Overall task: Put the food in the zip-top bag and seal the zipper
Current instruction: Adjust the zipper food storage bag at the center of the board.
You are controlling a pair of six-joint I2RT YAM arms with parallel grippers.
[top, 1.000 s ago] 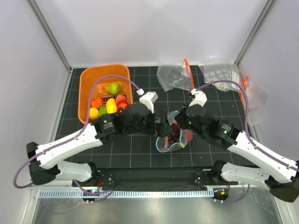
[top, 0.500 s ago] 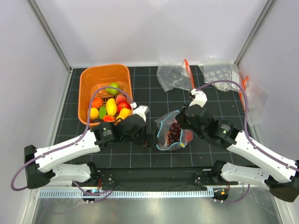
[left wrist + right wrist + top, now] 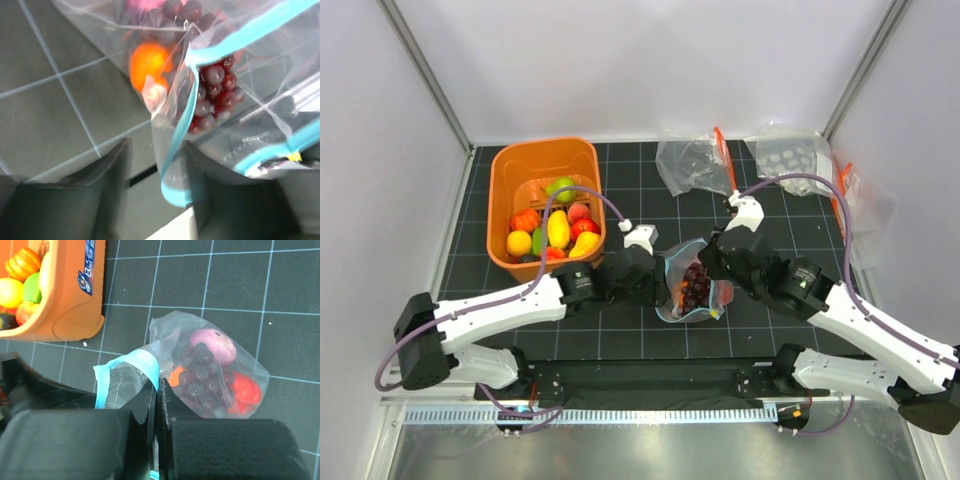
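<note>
Right fingers [image 3: 156, 407] pinched shut on zip-top bag [image 3: 125, 385] mouth; left fingers [image 3: 660, 284] part-open astride zipper [image 3: 175, 145], contact unclear; orange basket [image 3: 542, 146] near

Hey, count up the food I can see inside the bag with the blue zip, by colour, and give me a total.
Showing inside the zip-top bag:
pink piece: 1
dark purple grape bunch: 1
orange piece: 1
red piece: 1
Total: 4
</note>
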